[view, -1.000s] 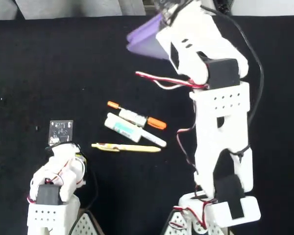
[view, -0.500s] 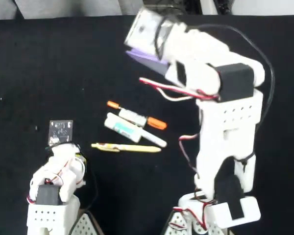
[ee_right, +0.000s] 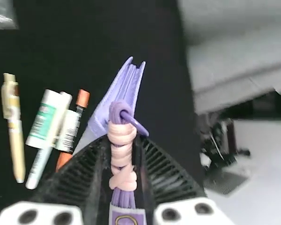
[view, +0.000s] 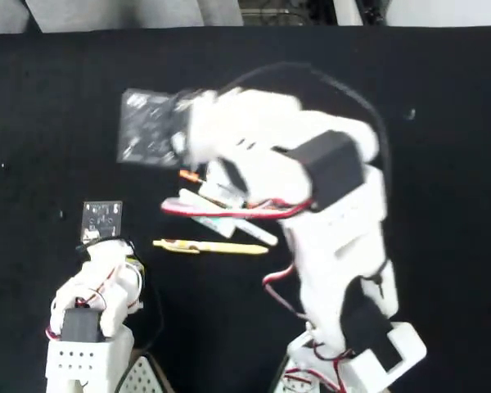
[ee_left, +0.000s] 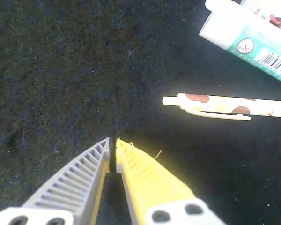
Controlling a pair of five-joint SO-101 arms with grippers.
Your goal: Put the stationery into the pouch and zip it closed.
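Left arm: folded up at the near left edge of the table, well apart from the other arm.
Left gripper: grey and yellow jaws pressed together with nothing between them, low over the cloth, left of the pen's clip end.
Table: covered in black cloth, with the stationery lying near its middle.
Yellow pen: lies flat and lengthwise from left to right, nearest of the four items, with brown patches along its barrel.
White tube: has a teal label and lies just beyond the pen, angled, side by side with a slim white pen that lies between it and the marker; whether they touch is unclear.
Marker: orange at both ends, the farthest of the four; in the high view the right arm hides most of it.
Right arm: rises from the near right and bends leftward over the far side of the stationery.
Right gripper: black jaws clamped on the pouch's zipper end.
Pouch: purple, seen edge-on, sticking out from the right gripper's jaws beside the stationery; whether it touches the cloth is unclear.
Pink cord: knotted through the pouch's purple zipper ring, lying between the jaws.
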